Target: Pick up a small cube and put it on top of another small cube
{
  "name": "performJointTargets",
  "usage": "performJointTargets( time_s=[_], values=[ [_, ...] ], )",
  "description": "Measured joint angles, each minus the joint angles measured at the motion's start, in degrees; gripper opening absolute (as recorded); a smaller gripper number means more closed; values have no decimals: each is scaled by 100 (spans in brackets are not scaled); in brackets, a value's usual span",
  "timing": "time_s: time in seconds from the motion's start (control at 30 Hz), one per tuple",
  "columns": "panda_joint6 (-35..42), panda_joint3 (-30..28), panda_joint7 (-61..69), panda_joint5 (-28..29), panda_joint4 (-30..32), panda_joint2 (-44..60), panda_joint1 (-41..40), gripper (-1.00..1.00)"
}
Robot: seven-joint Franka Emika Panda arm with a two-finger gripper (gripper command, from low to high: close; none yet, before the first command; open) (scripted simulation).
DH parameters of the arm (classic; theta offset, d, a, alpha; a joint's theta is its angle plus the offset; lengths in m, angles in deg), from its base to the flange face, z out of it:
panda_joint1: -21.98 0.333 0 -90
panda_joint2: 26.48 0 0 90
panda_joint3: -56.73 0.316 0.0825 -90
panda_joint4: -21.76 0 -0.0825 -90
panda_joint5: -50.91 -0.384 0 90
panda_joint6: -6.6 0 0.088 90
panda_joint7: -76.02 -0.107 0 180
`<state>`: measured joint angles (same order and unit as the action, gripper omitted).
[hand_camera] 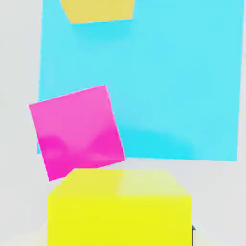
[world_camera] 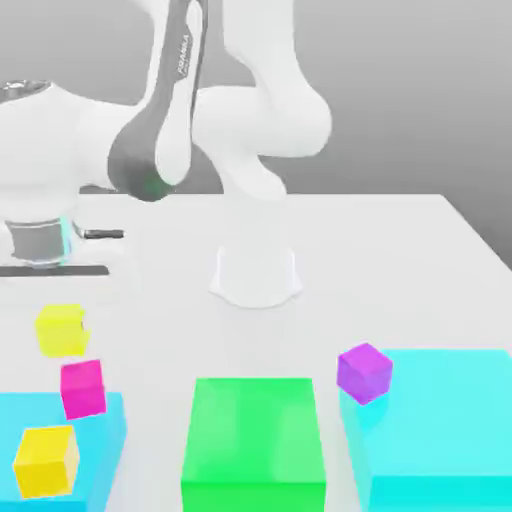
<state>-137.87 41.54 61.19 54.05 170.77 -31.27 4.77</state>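
A white robot arm (world_camera: 180, 110) reaches over a white counter (world_camera: 400, 260). Its hand is clenched on a small plain lemon-yellow cube (world_camera: 62, 330), held above the counter near the exterior view's left edge; the hand view shows this cube (hand_camera: 120, 206) close up. Just below it, a small magenta cube (world_camera: 82, 388) sits tilted at the edge of a flat cyan block (world_camera: 105, 430). A golden-yellow cube (world_camera: 45, 461) rests on that block. A green block (world_camera: 253, 440), a purple cube (world_camera: 364, 372) and another cyan block (world_camera: 450, 420) lie farther right.
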Motion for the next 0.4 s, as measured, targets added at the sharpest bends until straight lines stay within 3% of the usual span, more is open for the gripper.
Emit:
performJointTargets(
  time_s=[0.17,0.3,0.33,0.4],
  values=[
    [461,199,-580,-115,-311,-136,149,-100],
    [-294,227,-473,-369,-203,529,197,-100],
    [-408,233,-452,-401,-183,626,197,100],
    [-408,233,-452,-401,-183,626,197,100]
  ],
)
